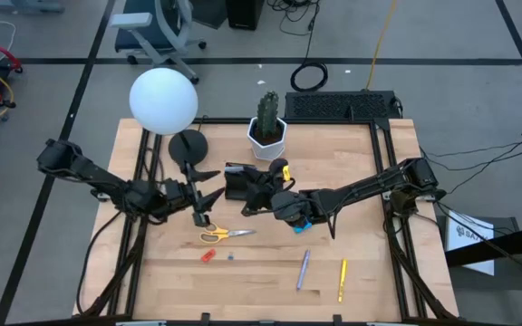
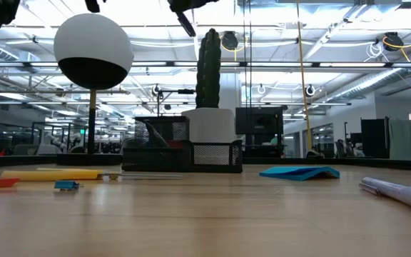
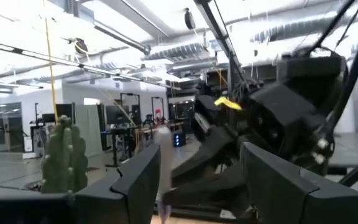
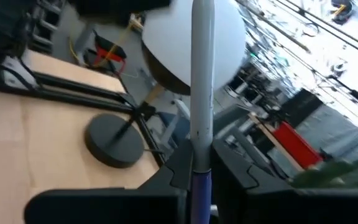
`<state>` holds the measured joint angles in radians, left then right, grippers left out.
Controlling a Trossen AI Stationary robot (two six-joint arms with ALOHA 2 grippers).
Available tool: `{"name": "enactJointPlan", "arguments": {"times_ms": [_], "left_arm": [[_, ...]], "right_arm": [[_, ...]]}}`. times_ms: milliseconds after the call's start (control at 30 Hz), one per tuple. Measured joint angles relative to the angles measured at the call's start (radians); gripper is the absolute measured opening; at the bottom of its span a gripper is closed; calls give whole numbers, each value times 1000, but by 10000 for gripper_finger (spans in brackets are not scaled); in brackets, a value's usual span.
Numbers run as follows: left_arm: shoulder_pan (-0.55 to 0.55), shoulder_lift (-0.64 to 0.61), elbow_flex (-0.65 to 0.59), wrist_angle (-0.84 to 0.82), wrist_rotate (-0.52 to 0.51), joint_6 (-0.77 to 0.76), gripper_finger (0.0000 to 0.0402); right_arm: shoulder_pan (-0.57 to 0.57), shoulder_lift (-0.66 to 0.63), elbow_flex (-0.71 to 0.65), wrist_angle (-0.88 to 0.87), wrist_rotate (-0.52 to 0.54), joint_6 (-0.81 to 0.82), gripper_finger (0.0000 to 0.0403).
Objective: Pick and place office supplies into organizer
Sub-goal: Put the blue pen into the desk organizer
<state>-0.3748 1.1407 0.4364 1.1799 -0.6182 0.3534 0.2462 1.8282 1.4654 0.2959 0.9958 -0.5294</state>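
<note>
We see the right end effector clamped on a pen over the organizer; the left end effector hangs spread apart beside it, scissors on the table.

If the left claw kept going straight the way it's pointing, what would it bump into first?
Probably the right gripper and the pen it holds above the organizer. The open left gripper faces it directly, though the gap is hard to judge.

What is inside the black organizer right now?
In the low view the organizer shows a dark slanted item and something red in its left part. From above, the right gripper, shut on a pen, covers most of it, so the rest stays unseen.
</note>
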Motion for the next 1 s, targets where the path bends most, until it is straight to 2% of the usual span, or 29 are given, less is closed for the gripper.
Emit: {"name": "enactJointPlan", "arguments": {"times_ms": [67,267,467,700,900,1000], "left_arm": [[7,34,20,-3,0,2,225],[12,90,60,0,-9,24,225],[12,92,62,-1,-10,28,225],[12,92,62,-1,-15,31,225],[12,92,62,-1,-14,29,225],[12,92,62,-1,-13,30,225]], "right_arm": [[1,0,0,4,-34,16,26],[5,0,0,7,-32,10,26],[14,0,0,7,-39,12,26],[24,0,0,21,-110,22,23],[23,0,0,22,-113,34,22],[24,0,0,17,-171,56,21]]}}
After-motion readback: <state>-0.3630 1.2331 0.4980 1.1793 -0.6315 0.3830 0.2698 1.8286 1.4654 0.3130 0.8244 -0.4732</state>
